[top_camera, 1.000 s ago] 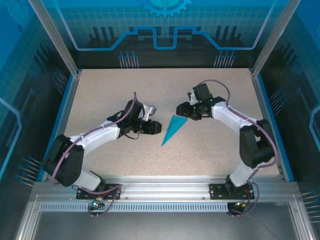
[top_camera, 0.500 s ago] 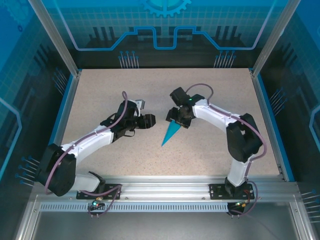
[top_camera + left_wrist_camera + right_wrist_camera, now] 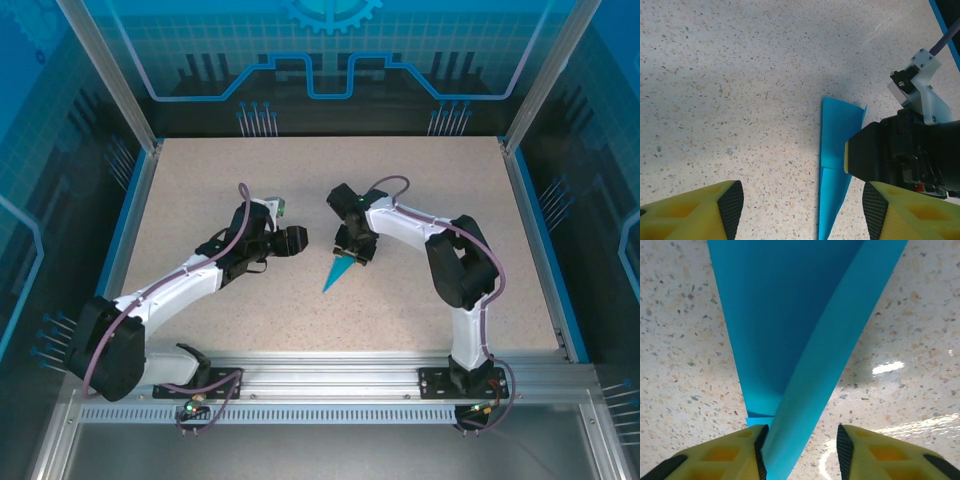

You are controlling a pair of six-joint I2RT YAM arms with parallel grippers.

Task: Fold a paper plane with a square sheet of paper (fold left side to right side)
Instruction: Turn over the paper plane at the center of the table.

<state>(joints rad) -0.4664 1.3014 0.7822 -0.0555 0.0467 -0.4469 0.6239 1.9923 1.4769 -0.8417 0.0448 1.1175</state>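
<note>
Teal-blue paper plane (image 3: pixel 338 272), a slim pointed dart of folded paper, lay on the speckled beige counter (image 3: pixel 200 190) near the middle of the top view. Its sharp tip pointed toward 7 o'clock and its wide end toward 1 o'clock. The right hand (image 3: pixel 352 254) sat low over that wide end, covering part of it.

In the right wrist view the plane (image 3: pixel 790 315) ran between the two yellow fingers, a raised folded strip passing from 1 o'clock down to 6 o'clock. The right hand (image 3: pixel 801 445) was partly spread, straddling that strip. Bare counter (image 3: pixel 680 340) showed between the strip and the finger at 5 o'clock. Whether the other pad touched the paper I could not tell.

The left hand (image 3: pixel 297 238) stood at 10 o'clock from the plane, near it but apart. In the left wrist view its fingers were partly spread, nothing between them but counter (image 3: pixel 740 75) and the plane's tip. The plane (image 3: pixel 835 135) lay toward 12 o'clock there, its layered flaps and a cross crease visible.
</note>
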